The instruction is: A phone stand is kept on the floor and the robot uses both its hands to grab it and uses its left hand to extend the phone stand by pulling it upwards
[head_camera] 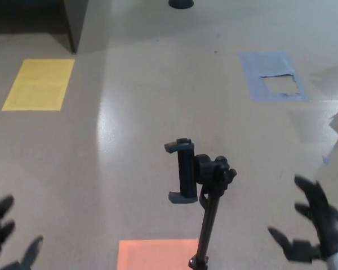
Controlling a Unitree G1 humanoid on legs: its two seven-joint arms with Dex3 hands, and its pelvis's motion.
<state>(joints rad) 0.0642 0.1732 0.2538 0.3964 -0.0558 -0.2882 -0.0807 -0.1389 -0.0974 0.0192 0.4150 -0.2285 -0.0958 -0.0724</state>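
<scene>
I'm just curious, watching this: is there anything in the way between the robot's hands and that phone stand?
Nothing visible blocks them. The phone stand rises alone from bare floor, with the open left hand and open right hand on either side, only empty space between.

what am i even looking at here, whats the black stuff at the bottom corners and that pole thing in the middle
This is one picture from a camera on a humanoid robot's head, looking down at the floor. The dark shapes in the corners are its own hands: the left hand and the right hand, both open and holding nothing. Between them stands a phone stand, a black pole with an empty phone clamp on top. Neither hand touches it. Yellow, blue and orange patches mark the floor.
</scene>
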